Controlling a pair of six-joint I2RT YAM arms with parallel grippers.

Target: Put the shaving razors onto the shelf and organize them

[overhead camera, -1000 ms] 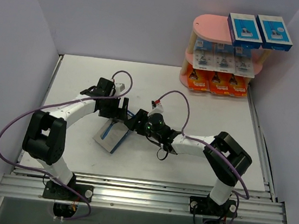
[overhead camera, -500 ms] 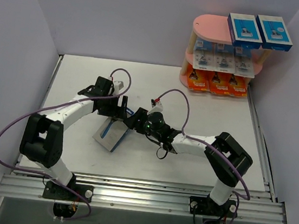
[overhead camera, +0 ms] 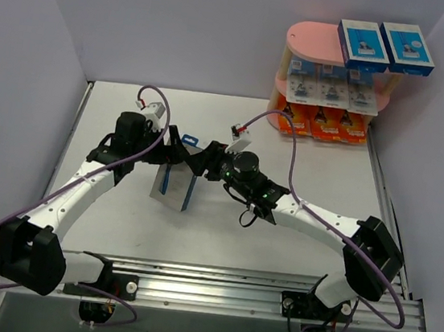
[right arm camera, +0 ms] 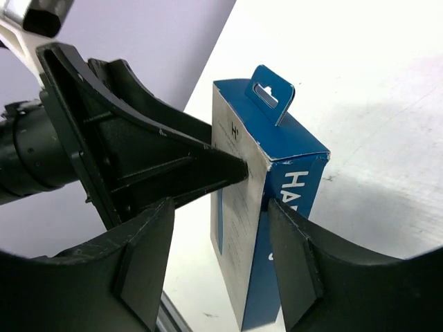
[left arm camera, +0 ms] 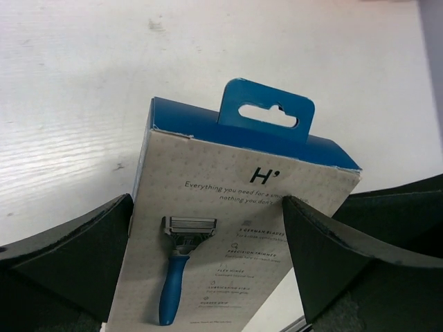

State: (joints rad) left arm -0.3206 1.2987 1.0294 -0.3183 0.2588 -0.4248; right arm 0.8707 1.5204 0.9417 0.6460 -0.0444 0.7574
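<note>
White table (overhead camera: 304,225) between lilac walls (overhead camera: 183,23), a pink three-tier shelf (overhead camera: 315,38) at its far right corner. Mid-table, a blue-grey cardboard razor box (overhead camera: 172,186) stands upright, clamped in your left gripper, jaws wide apart; your half-closed right gripper (right arm camera: 220,207) flanks it.

Blue-white box (left arm camera: 228,207), hang tab (left arm camera: 266,111) up and razor picture facing the camera, sits between two dark fingers (left arm camera: 76,249) spread at its side edges, white table (left arm camera: 104,83) behind
</note>
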